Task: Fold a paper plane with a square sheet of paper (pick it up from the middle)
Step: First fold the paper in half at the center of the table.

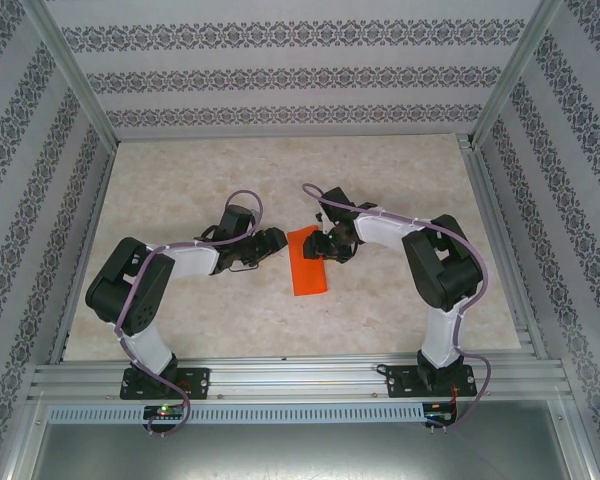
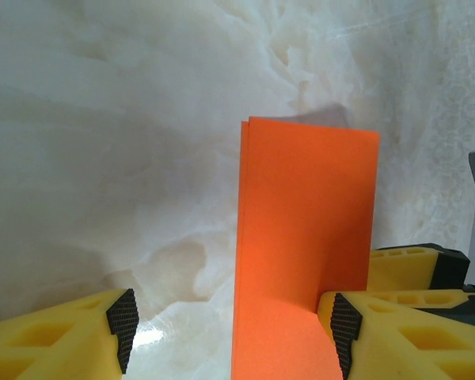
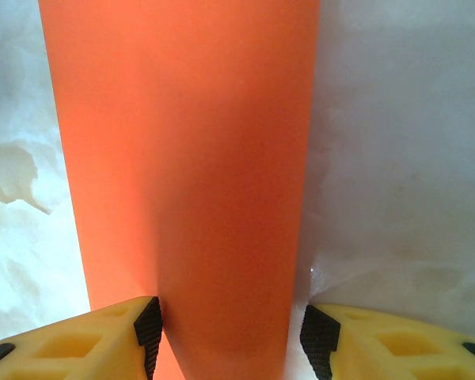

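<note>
Sheet of paper (image 1: 311,272) lies flat on the marble table (image 1: 180,180), mid-table between the two arms. It's folded in half into a long orange-red rectangle, long axis running roughly near-to-far with a slight tilt. Both grippers meet at its far end. Left gripper (image 1: 277,241) comes in from the left and stops just beside the long left edge. Right gripper (image 1: 322,245) comes in from the right and sits over the far right corner. In the left wrist view the left gripper (image 2: 231,328) has its jaws spread wide and is pinching nothing. The sheet of paper (image 2: 309,237) sits off-centre in the gap, with the two layers showing along its left edge. The pad on the right of that view overlaps the paper's near right part; the pad on the left is well apart from it, with bare table between. A second yellow finger (image 2: 408,265) shows just past that right-hand pad, at the paper's right edge. In the right wrist view the right gripper (image 3: 233,332) is also spread and straddles only the right part of the sheet of paper (image 3: 182,158). The strip nearly fills the gap: the left pad is over the paper, well inside its left edge, and the right pad has a thin sliver of table before the other edge. The paper looks slightly bowed under the shading there. Can't tell if the pads are actually squeezing it; it reads as resting on the table, not lifted.
</note>
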